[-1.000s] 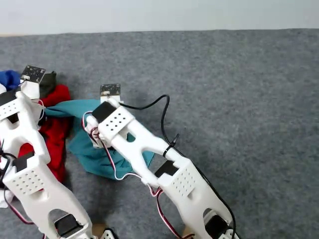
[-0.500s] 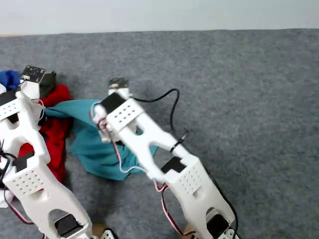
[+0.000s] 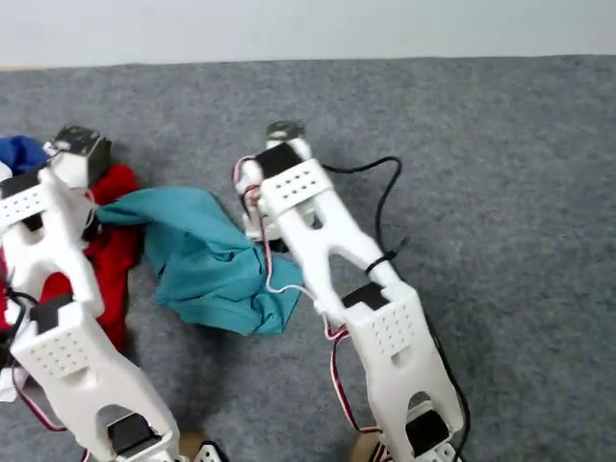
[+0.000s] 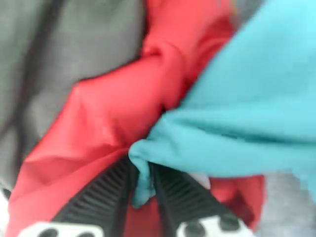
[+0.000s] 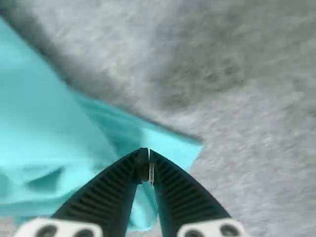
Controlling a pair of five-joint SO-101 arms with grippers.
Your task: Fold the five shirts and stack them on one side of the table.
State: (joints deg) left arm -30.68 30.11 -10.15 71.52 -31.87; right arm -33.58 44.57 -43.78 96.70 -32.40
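A teal shirt (image 3: 207, 260) lies crumpled on the grey table between the two arms, and a red shirt (image 3: 111, 245) lies beneath its left corner. My left gripper (image 4: 143, 173) is shut on a folded edge of the teal shirt (image 4: 237, 118), above the red shirt (image 4: 108, 113). My right gripper (image 5: 148, 165) is shut on the teal shirt (image 5: 44, 128) at its other side, with cloth showing between the fingers. A blue shirt (image 3: 19, 152) peeks out at the far left, with a dark garment (image 3: 96, 154) beside it.
Grey carpet-like table surface (image 3: 481, 173) stretches open to the right and toward the back. The right arm (image 3: 318, 231) lies across the middle, with its black cable (image 3: 385, 192) looping to the right. The left arm (image 3: 48, 289) stands over the pile of shirts.
The right arm has swung to the right and farther back, drawing the teal shirt out to the right and spreading it. The left arm stayed almost in place, holding its corner.
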